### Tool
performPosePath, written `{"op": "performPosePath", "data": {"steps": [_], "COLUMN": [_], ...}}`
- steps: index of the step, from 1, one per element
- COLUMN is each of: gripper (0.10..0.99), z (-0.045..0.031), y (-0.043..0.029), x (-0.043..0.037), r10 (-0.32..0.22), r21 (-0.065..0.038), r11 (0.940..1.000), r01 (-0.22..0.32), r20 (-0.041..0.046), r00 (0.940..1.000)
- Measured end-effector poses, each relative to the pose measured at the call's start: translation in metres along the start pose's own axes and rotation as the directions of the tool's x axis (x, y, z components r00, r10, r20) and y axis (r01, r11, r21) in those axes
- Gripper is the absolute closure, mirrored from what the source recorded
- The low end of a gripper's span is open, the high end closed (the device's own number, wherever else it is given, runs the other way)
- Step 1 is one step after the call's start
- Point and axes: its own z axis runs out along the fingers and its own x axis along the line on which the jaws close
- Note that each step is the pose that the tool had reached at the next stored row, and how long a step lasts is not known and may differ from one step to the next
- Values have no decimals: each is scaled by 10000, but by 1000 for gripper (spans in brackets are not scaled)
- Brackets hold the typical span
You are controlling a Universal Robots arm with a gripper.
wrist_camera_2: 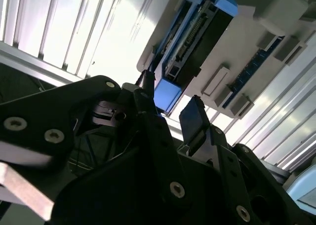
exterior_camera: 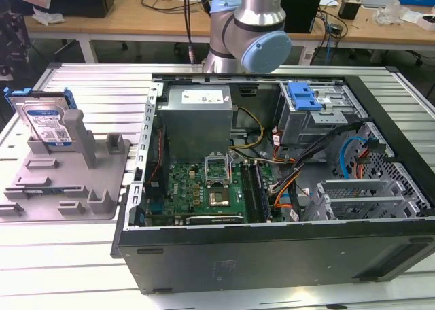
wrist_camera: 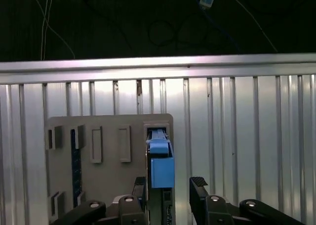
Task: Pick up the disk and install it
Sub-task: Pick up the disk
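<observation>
Two fingers (wrist_camera: 198, 183) of the claw (wrist_camera: 169, 183) stand wide apart, holding nothing, either side of the disk's (wrist_camera: 161, 168) blue end in the first wrist view. The disk stands on edge in a grey holder (exterior_camera: 75, 181) by the worktop's (exterior_camera: 68, 269) edge at the exterior view's left. An open case (exterior_camera: 272, 187) lies mid-worktop.

Slatted aluminium table (exterior_camera: 95, 85). We see two items resting directly on it: a grey holder plate (exterior_camera: 75, 187) toward the exterior view's left and, just beside it, an open black computer case (exterior_camera: 272, 252).
</observation>
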Motion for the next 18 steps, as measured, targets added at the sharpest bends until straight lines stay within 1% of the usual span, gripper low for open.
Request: {"op": "performPosePath", "data": {"steps": [3, 10, 18], "gripper": [604, 604, 604], "z": [23, 40, 107], "y": [13, 17, 16], "x": [2, 26, 27], "r10": [-169, -228, -269], "r21": [-1, -2, -1], "r11": [9999, 9997, 9996], "r01": [169, 228, 269], "r20": [-1, -5, -4], "r00": [9999, 9997, 9996]}}
